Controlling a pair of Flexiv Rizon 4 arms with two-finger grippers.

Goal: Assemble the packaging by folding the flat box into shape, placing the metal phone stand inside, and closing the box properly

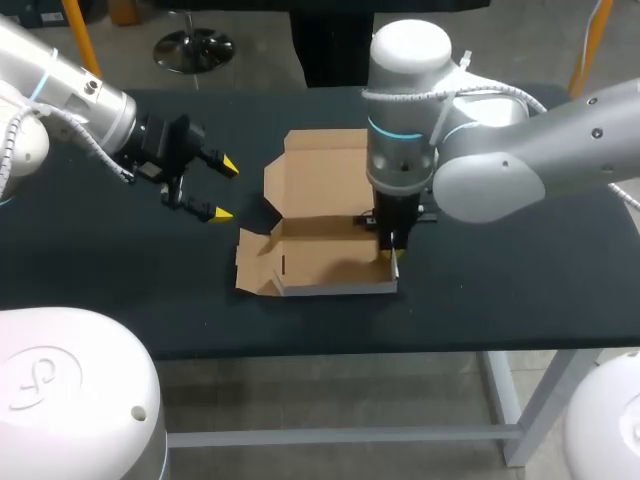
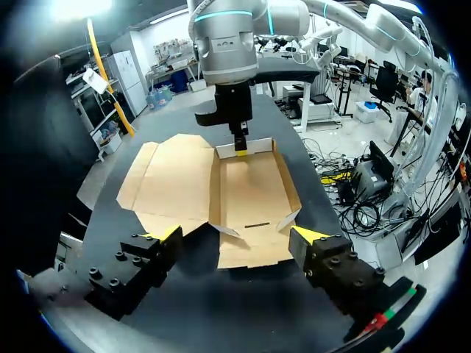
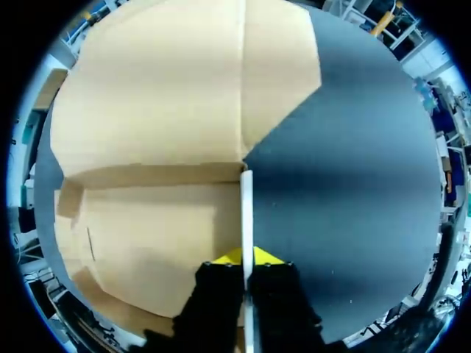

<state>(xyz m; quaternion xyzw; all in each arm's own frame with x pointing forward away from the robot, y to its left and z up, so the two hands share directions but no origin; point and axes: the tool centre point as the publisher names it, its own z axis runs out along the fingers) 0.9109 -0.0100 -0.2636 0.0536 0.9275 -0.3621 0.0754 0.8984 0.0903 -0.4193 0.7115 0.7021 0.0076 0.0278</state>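
Right gripper (image 3: 246, 259) pinches the upright side wall of the partly folded brown cardboard box (image 1: 320, 190); left gripper (image 1: 224, 189) spread wide, beside it, apart.

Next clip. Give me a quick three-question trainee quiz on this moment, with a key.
1. True or false: the left pincer is open and holds nothing.
2. Which part of the cardboard box is the right pincer shut on? A) a loose corner tab B) an upright side wall C) the floor panel
3. Fill in: the box's lid is ___ (open/closed).
Key: 1 true; 2 B; 3 open.
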